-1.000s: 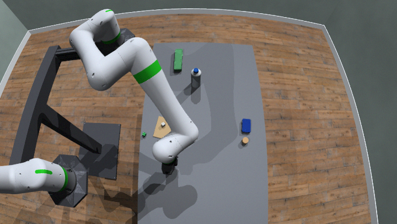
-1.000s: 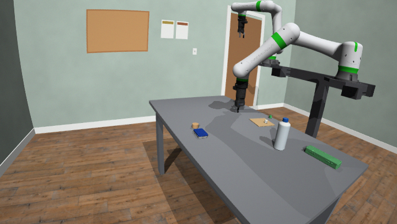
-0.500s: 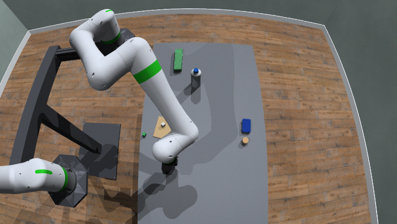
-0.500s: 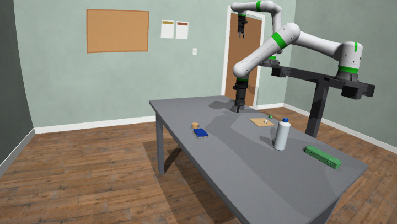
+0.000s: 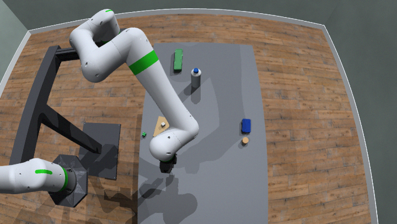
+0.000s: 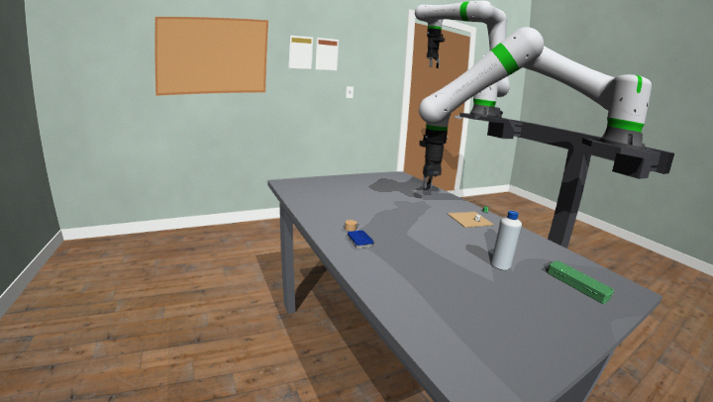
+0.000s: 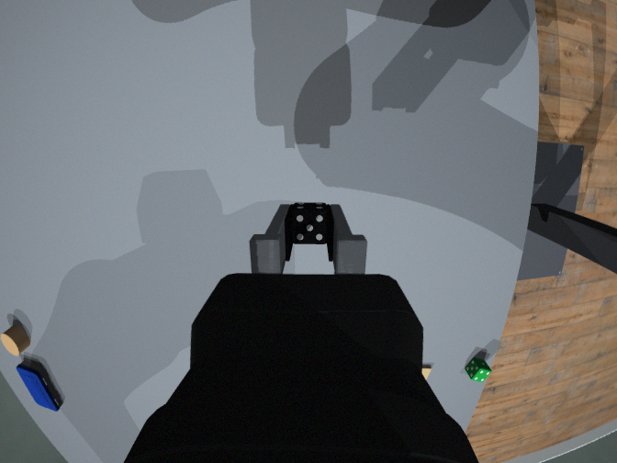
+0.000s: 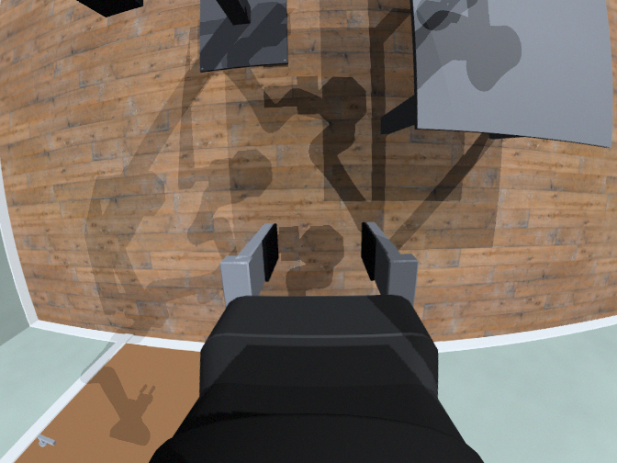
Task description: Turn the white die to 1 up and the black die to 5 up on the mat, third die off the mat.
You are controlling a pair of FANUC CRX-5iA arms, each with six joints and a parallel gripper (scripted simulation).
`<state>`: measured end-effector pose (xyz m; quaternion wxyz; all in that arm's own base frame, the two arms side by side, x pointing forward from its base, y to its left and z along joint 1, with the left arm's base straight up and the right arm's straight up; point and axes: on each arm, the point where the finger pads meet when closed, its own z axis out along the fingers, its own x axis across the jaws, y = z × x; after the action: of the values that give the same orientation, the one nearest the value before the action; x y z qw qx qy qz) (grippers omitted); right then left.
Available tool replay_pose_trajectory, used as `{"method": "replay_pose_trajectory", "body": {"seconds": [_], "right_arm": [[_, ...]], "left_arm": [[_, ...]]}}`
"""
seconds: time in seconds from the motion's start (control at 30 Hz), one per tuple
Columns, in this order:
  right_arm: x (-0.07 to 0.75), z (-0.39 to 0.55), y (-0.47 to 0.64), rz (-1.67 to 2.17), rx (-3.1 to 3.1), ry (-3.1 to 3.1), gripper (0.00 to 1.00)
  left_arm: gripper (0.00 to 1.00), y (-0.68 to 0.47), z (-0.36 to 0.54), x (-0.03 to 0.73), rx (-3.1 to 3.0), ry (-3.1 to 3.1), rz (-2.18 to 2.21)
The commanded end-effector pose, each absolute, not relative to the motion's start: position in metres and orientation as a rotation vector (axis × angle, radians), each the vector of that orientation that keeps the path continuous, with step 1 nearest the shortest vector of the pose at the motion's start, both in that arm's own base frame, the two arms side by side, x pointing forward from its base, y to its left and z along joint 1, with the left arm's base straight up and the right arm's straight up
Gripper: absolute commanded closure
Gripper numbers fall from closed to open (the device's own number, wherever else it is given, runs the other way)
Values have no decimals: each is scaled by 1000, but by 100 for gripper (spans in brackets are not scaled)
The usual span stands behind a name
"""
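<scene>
The black die point(image 7: 309, 236) is between the fingers of my left gripper point(image 7: 309, 221) point(image 6: 427, 183), which is shut on it above the table. Its five-pip face shows to the left wrist camera. The tan mat point(image 5: 157, 131) point(image 6: 459, 218) lies to one side; only a corner of it shows in the left wrist view. The white die point(image 5: 162, 124) point(image 6: 477, 218) rests on the mat; its top pips are too small to read. The green die point(image 5: 144, 134) point(image 6: 485, 209) point(image 7: 477, 369) lies off the mat near the table edge. My right gripper point(image 6: 434, 63) point(image 8: 319, 240) is open and empty, high beyond the table.
A white bottle with a blue cap point(image 5: 195, 79) point(image 6: 507, 245) stands on the table near a green box point(image 5: 178, 60) point(image 6: 578, 280). A blue box point(image 5: 246, 125) point(image 6: 359, 238) point(image 7: 39, 388) and a tan cylinder point(image 5: 245, 140) point(image 6: 350, 225) point(image 7: 15, 340) are near the far long edge from the arm bases.
</scene>
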<state>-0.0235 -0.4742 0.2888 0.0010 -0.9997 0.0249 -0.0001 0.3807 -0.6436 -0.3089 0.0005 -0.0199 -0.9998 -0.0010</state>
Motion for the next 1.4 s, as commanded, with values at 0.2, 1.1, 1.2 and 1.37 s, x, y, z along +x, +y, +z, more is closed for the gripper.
{"method": "replay_pose_trajectory", "body": {"seconds": [0.2, 1.1, 1.2, 1.37], "right_arm": [[-24, 290, -474, 0, -3141, 78, 0], [-24, 290, -474, 0, -3141, 78, 0], [-24, 290, -474, 0, -3141, 78, 0], [-24, 290, -474, 0, -3141, 78, 0]], "left_arm": [[60, -644, -272, 381, -62, -3141, 0], [60, -499, -273, 380, 692, -3064, 0], [60, -482, -272, 376, 772, -3045, 0], [60, -439, -269, 362, 977, -2986, 0]]}}
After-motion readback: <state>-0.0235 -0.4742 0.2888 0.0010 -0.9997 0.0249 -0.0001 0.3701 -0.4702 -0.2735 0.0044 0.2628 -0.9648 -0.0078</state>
